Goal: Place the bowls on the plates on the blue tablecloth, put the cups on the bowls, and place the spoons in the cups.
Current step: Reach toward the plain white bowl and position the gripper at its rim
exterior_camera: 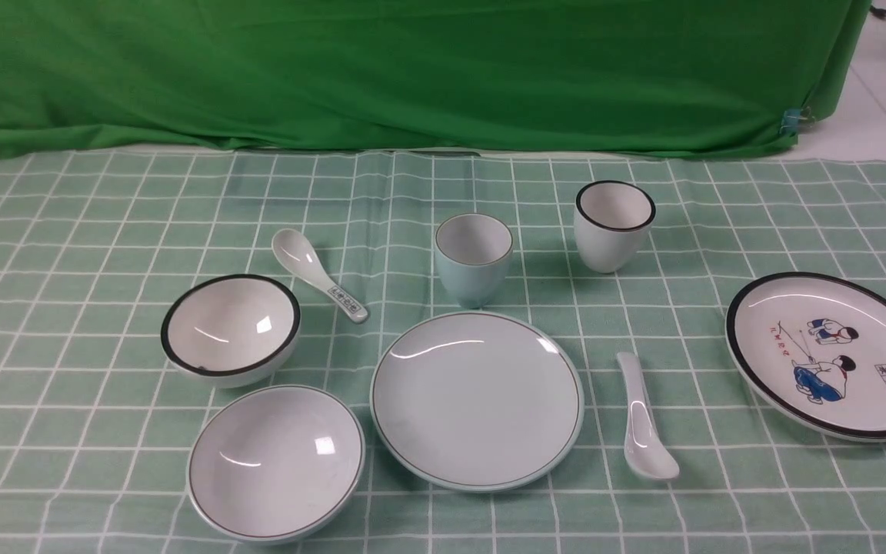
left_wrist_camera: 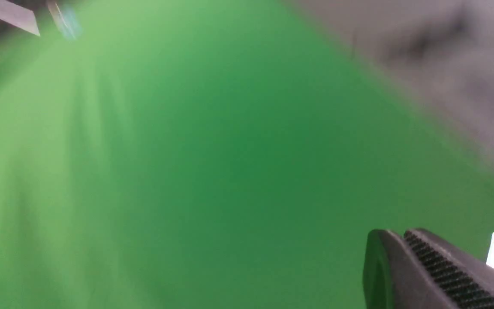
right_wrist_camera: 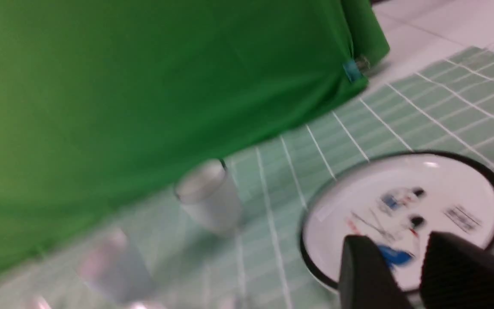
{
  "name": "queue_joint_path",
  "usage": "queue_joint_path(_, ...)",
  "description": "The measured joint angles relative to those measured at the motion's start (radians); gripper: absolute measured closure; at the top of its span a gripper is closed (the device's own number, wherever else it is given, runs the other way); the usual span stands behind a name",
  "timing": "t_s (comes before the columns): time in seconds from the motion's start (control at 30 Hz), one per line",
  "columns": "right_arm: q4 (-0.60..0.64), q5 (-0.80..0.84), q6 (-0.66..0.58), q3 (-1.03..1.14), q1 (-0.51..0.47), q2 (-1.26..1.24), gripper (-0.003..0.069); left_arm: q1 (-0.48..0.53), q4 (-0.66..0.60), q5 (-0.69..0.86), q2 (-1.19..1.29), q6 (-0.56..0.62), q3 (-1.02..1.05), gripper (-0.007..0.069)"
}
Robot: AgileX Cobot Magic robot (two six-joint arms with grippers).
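Starting with the bowls looks like the right opening step, since nothing is stacked yet. The pale blue bowl sits at the near left of the blue tablecloth, just beside the pale blue plate. The black-rimmed white bowl sits just behind the pale blue bowl, well apart from the cartoon plate at the far right. To do it well, I judge a pinch on the bowl's rim wall is needed, then a lift clear of the plate's raised edge and a level, centred set-down so a cup can later stand steady inside; the glossy glaze may slip in a light pinch. The pale blue cup, white cup, patterned spoon and plain spoon lie loose on the cloth, clear of that path. Neither arm shows in the front view. The left end effector is closed and empty, its camera facing only the green backdrop. The right end effector is parted with nothing between its fingers and hangs in the air short of the cartoon plate, tilted toward the cups.
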Motion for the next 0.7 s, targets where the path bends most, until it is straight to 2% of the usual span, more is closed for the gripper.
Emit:
queue_joint_path(0.17,0.004,-0.080,0.041,0.000,0.000,0.000,0.0417,0.000,0.105,0.533,0.316,0.025,-0.250,0.0608)
queue_joint_path(0.3,0.006,-0.113,0.060,0.000,0.000,0.000,0.0417,0.000,0.149,0.789,0.546,0.082,-0.335,0.0608)
queue_joint_path(0.43,0.006,-0.120,0.084,-0.002,0.002,0.000,0.0421,0.000,0.199,0.867,0.728,0.126,-0.338,0.0613)
queue_joint_path(0.5,0.007,-0.061,0.090,-0.024,0.010,0.000,0.0444,-0.003,0.209,0.878,0.790,0.126,-0.337,0.0617)
queue_joint_path(0.6,0.009,0.144,0.070,-0.152,0.057,0.036,0.0568,-0.053,0.212,0.873,0.875,0.137,-0.337,0.0622)
queue_joint_path(0.7,0.009,0.343,-0.075,-0.368,0.151,0.182,0.0630,-0.153,0.213,0.813,0.926,0.144,-0.337,0.0624)
